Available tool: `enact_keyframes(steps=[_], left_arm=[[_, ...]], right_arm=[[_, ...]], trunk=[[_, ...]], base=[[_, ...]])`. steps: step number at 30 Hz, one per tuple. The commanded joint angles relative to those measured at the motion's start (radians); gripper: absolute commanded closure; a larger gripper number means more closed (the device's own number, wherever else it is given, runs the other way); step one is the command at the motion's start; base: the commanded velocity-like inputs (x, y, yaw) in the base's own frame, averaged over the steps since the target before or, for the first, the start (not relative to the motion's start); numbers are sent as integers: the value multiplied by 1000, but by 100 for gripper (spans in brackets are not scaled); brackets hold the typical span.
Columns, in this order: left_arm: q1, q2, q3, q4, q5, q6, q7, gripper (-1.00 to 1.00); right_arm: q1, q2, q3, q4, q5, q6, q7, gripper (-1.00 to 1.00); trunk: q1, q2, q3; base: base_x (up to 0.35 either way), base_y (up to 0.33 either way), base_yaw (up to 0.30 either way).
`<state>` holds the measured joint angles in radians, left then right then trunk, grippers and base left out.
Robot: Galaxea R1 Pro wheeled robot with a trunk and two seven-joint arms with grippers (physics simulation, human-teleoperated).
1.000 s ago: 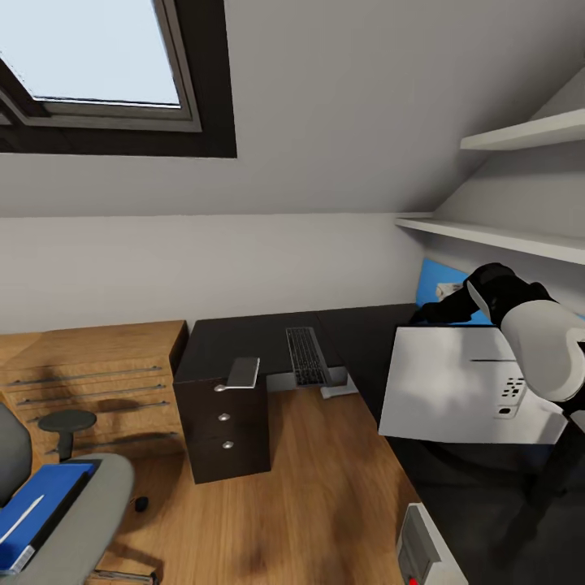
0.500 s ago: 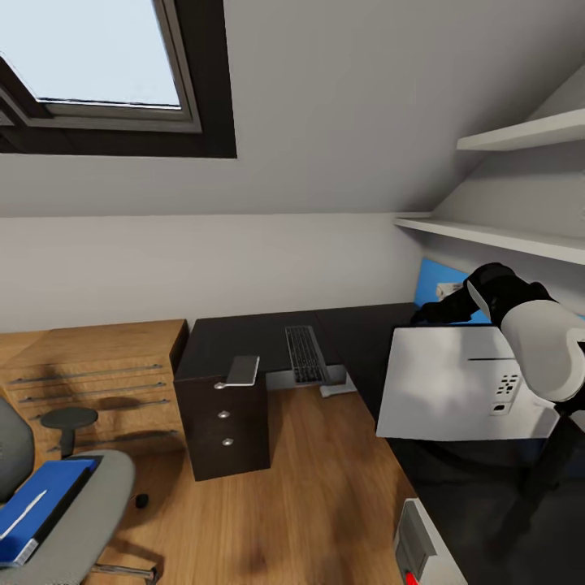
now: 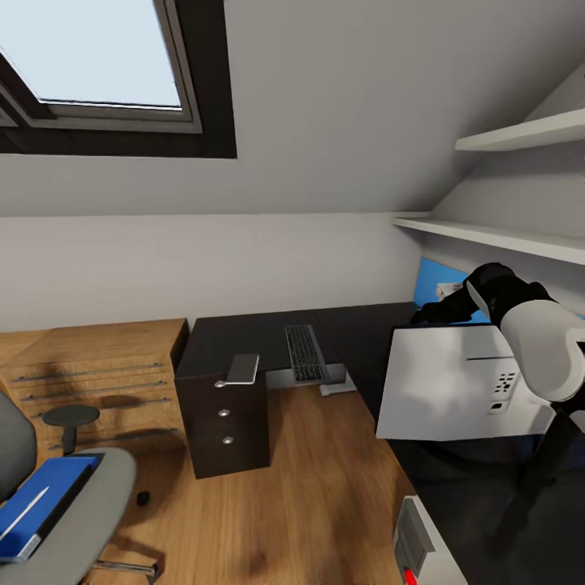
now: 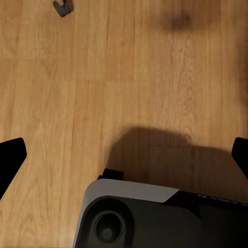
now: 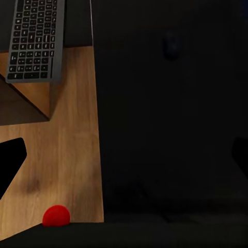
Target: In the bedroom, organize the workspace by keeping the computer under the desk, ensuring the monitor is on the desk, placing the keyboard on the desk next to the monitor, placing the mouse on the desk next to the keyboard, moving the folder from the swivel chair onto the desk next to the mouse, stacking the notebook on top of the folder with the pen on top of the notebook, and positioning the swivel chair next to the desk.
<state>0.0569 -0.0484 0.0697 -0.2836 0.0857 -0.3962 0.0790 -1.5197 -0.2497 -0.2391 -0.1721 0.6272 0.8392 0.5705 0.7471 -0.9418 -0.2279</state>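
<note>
The monitor (image 3: 455, 390) hangs pale back up over the black desk (image 3: 244, 341), the right arm reaching behind its far edge — whether that gripper grips it cannot be told. The keyboard (image 3: 305, 353) overhangs the desk's front edge. The folder (image 3: 41, 504) lies on the swivel chair (image 3: 89, 512). The left gripper (image 4: 124, 155) is spread over bare floor (image 4: 77, 77) — pinching nothing

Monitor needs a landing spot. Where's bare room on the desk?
The desk is bare left of the keyboard, but for a small grey item at its front edge. The corner between the keyboard and the monitor is also bare. Nearer the robot, the monitor covers the top.
</note>
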Motion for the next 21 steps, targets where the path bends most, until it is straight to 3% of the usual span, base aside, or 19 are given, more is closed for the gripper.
enact_keyframes(steps=[1,21], left_arm=[[0,-1,4,-2,5,-1,-2,-100],[0,-1,4,-2,5,-1,-2,-100]], right_arm=[[0,0,-5,-1,12,3,8,-100],[0,0,-3,-1,13,9,8,-100]], trunk=[[0,-1,-1],[0,-1,-1]], base=[[-16,0,0],[-81,-49,0]])
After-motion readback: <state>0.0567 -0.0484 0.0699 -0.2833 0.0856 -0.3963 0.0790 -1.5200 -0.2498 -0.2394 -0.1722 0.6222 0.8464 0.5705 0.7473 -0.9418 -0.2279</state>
